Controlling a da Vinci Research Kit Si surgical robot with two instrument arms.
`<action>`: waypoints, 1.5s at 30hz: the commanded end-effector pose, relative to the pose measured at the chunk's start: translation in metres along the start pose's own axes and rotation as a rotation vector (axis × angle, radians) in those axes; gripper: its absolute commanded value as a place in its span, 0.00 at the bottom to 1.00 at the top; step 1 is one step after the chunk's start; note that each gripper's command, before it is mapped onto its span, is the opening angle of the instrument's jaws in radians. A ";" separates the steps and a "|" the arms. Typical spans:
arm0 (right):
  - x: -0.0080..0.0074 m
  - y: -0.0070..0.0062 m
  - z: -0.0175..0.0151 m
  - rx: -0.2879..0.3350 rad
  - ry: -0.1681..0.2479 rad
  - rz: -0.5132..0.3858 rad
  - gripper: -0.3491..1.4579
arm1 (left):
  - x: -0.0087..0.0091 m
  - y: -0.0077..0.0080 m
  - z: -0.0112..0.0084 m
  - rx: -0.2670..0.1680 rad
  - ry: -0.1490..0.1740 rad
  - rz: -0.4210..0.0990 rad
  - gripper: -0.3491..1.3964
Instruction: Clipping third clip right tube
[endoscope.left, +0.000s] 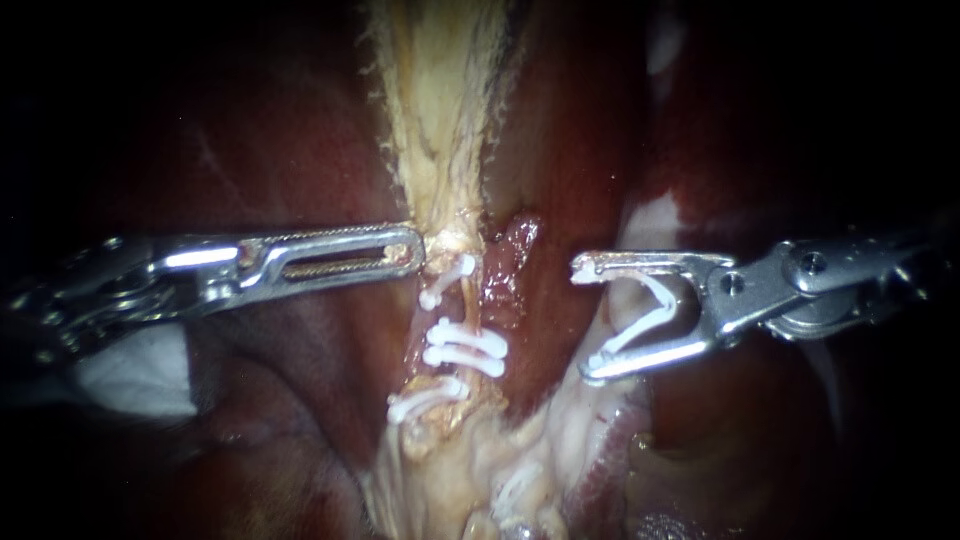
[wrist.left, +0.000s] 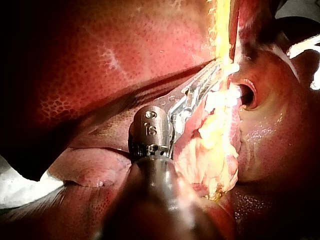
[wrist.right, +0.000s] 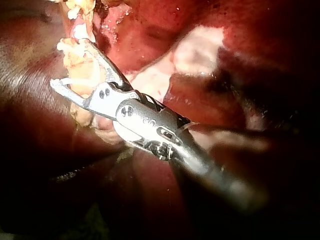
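The hand of your right instrument (endoscope.left: 585, 322) is spread wide but loaded: both jaws hold a white V-shaped plastic clip (endoscope.left: 645, 318). It hangs well apart from the pale yellowish tube (endoscope.left: 465, 312), which already carries a row of white clips (endoscope.left: 465, 347). A reddish strand of tissue (endoscope.left: 510, 265) lies between that tube and the loaded hand. On the tube's other side, the hand of your left instrument (endoscope.left: 412, 250) is closed on the ragged pale strip of tissue (endoscope.left: 440, 120) beside the end clip. Dark red liver (endoscope.left: 300, 130) surrounds the tube, and a white gauze pad (endoscope.left: 130, 375) lies beyond the left instrument.
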 end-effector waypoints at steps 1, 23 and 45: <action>0.0000 0.0000 0.0000 0.000 0.000 0.000 0.52 | 0.0000 -0.0001 -0.0003 0.002 0.001 0.000 0.00; -0.0074 0.0018 0.0096 0.042 0.003 0.086 0.52 | -0.0033 -0.0034 -0.0095 -0.003 -0.042 -0.031 0.00; -0.0064 0.0057 0.0189 0.118 0.021 0.117 0.52 | -0.0032 -0.0044 -0.0100 -0.003 -0.048 -0.033 0.00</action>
